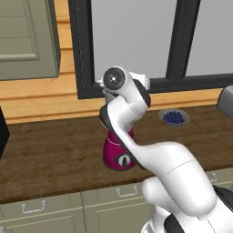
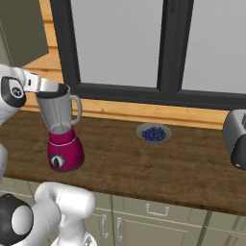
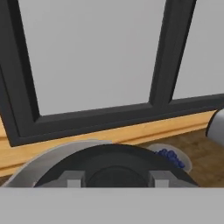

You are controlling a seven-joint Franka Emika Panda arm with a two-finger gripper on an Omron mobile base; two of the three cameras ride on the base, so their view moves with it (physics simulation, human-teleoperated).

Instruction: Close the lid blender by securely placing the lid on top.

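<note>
The lid (image 3: 114, 164) lies between the gripper (image 3: 115, 179) fingertips, the window (image 3: 92, 57) beyond.

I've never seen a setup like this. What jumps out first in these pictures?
The magenta-based blender on the wooden counter catches the eye first, with the white arm's claw at its rim over the black lid. A bowl of blueberries sits behind and to its right below the dark-framed window, and a toaster stands at the far right.

The arm (image 1: 169, 169) is glossy white with rounded links, dark grey joint bands, and a round dark end cap (image 1: 113, 78).
</note>
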